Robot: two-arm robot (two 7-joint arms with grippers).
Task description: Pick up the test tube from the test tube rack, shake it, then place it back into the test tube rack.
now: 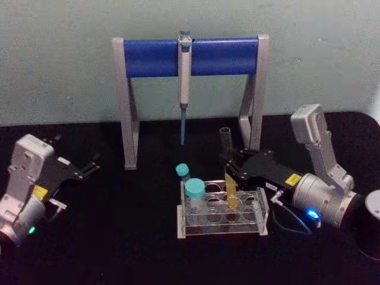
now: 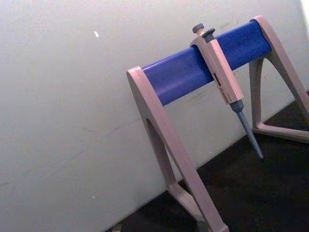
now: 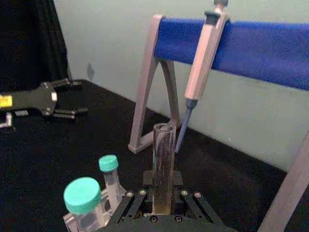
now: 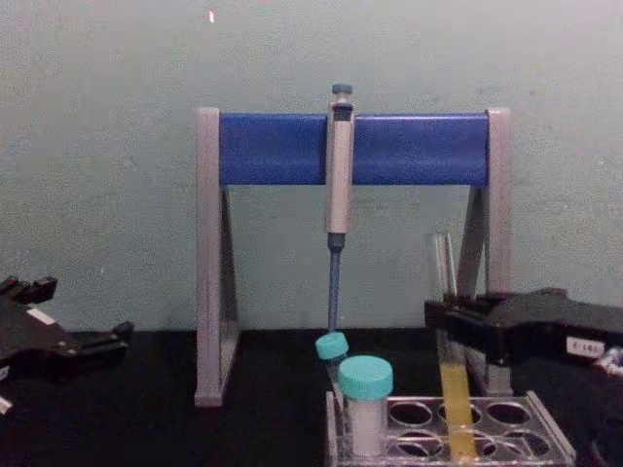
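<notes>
Right hand (image 1: 233, 168) pinching test tube (image 4: 456, 409), its bottom sitting in rack (image 1: 222, 229). Left hand (image 1: 92, 165) spread, parked on desk (image 1: 119, 237). My worry: no cap, so hard shake spills yellow liquid; crooked pull bumps rack.

A stand (image 2: 164, 125) with pale grey A-shaped legs rests on a black table (image 2: 260, 193). Its blue bar (image 2: 178, 77) runs tilted, from about eight o'clock to two o'clock. A grey pipette (image 2: 222, 72) hangs hooked over the bar, its thin tip (image 2: 251, 137) pointing toward five o'clock. A pale green wall (image 2: 63, 121) rises behind.
</notes>
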